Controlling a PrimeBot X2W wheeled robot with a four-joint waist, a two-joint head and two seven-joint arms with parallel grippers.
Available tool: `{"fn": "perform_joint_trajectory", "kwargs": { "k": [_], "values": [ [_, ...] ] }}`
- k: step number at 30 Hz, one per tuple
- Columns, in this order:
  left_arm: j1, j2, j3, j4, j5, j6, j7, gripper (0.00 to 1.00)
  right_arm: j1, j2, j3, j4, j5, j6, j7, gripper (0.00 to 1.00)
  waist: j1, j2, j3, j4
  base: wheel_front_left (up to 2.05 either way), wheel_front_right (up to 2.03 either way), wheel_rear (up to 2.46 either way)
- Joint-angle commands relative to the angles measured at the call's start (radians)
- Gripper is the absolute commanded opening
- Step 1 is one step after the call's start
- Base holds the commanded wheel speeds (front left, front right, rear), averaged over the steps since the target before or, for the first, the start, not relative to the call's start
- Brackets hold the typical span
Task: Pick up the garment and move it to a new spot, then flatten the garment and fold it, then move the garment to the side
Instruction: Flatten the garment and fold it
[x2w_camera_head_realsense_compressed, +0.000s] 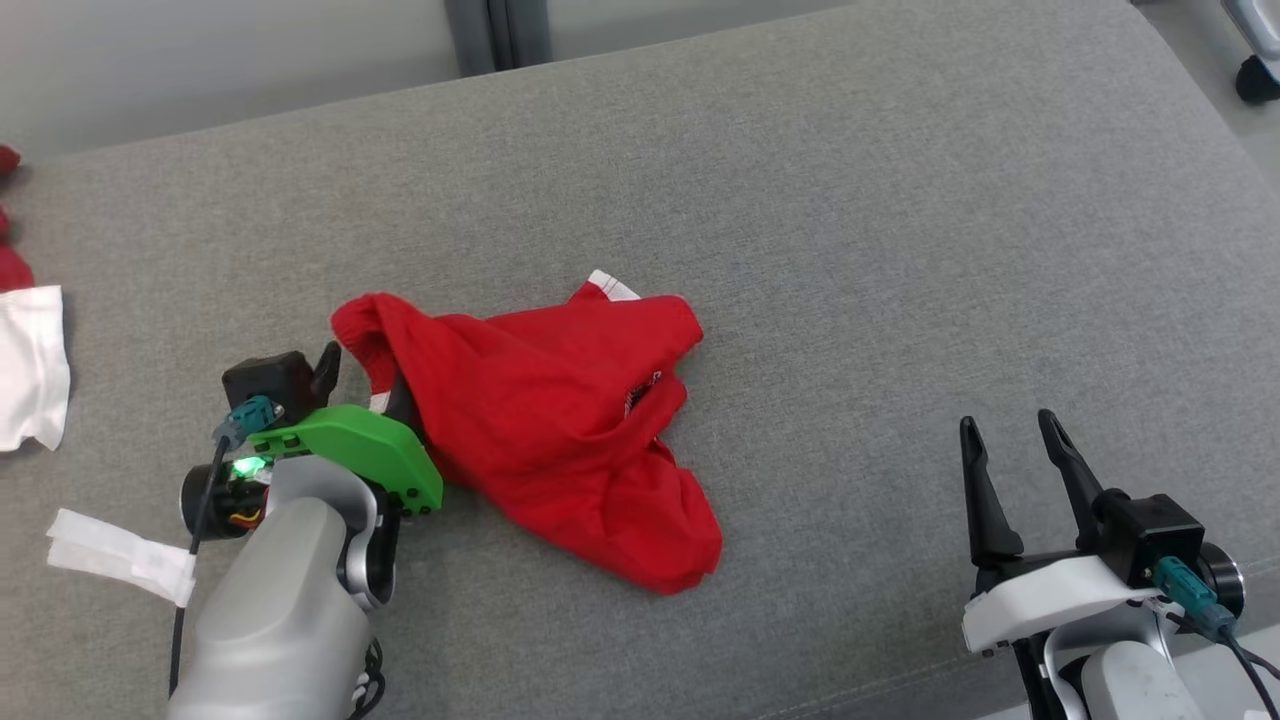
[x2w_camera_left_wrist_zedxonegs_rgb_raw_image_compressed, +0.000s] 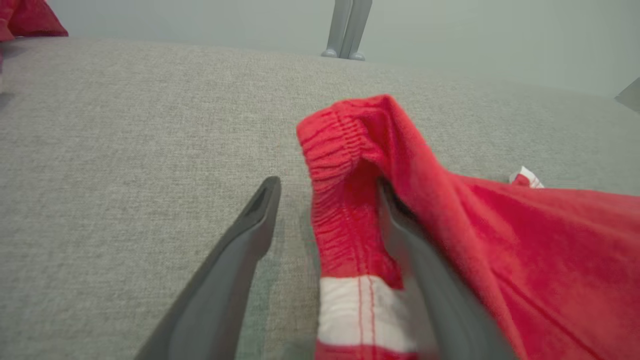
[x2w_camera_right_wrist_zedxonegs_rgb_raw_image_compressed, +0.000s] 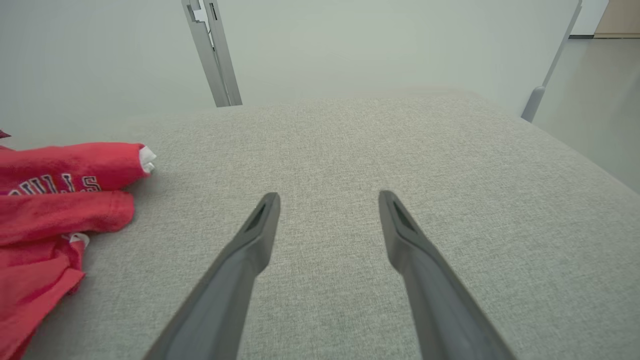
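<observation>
Nearest, my left gripper (x2w_camera_left_wrist_zedxonegs_rgb_raw_image_compressed: 327, 184) stands with fingers wide, the elastic waistband (x2w_camera_left_wrist_zedxonegs_rgb_raw_image_compressed: 340, 150) of the red garment (x2w_camera_head_realsense_compressed: 560, 430) draped over one finger. My right gripper (x2w_camera_head_realsense_compressed: 1007, 418), equally wide and empty, hovers well apart. Beyond, the garment lies crumpled on the grey cushion (x2w_camera_head_realsense_compressed: 900, 250). Risk: the hooked waistband may snag on retreat, dragging the heap askew.

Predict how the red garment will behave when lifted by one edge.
The red garment will probably flop and drape: it lies crumpled in soft folds. Likely light, being thin cloth. Its gathered waistband may stretch when pulled.
</observation>
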Motion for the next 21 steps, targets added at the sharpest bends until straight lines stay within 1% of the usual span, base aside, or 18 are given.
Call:
{"fn": "perform_joint_trajectory", "kwargs": {
  "k": [1,4,7,15,19,21],
  "values": [
    [-0.013,-0.005,-0.005,0.002,0.016,-0.014,-0.013,1.00,0.014,-0.002,-0.003,0.001,-0.007,-0.001,-0.003,1.00,0.0000,0.0000,-0.040,0.041,0.00,0.00,0.00],
    [0.014,-0.013,-0.014,-0.009,0.030,-0.032,-0.024,1.00,0.021,-0.002,-0.008,0.002,-0.011,-0.001,-0.003,1.00,0.0000,0.0000,-0.073,0.077,0.00,0.00,0.00],
    [0.053,-0.018,-0.016,-0.032,0.050,-0.038,-0.030,1.00,0.037,-0.002,-0.006,0.005,-0.016,-0.001,-0.003,1.00,0.0000,0.0000,-0.103,0.109,0.00,0.00,0.00],
    [0.214,-0.027,0.033,-0.181,0.105,-0.014,-0.029,1.00,0.072,-0.003,0.000,0.007,-0.024,-0.001,-0.003,1.00,0.0000,0.0000,-0.162,0.196,0.00,0.00,0.00],
    [0.296,-0.038,0.067,-0.264,0.135,-0.006,-0.029,1.00,0.085,-0.002,0.045,0.010,-0.030,-0.001,-0.003,1.00,0.0000,0.0000,-0.174,0.227,0.00,0.00,0.00],
    [0.336,-0.050,0.081,-0.316,0.154,-0.002,-0.029,1.00,0.091,-0.002,0.100,0.021,-0.040,-0.001,-0.003,1.00,0.0000,0.0000,-0.173,0.244,0.00,0.00,0.00]
  ]
}}
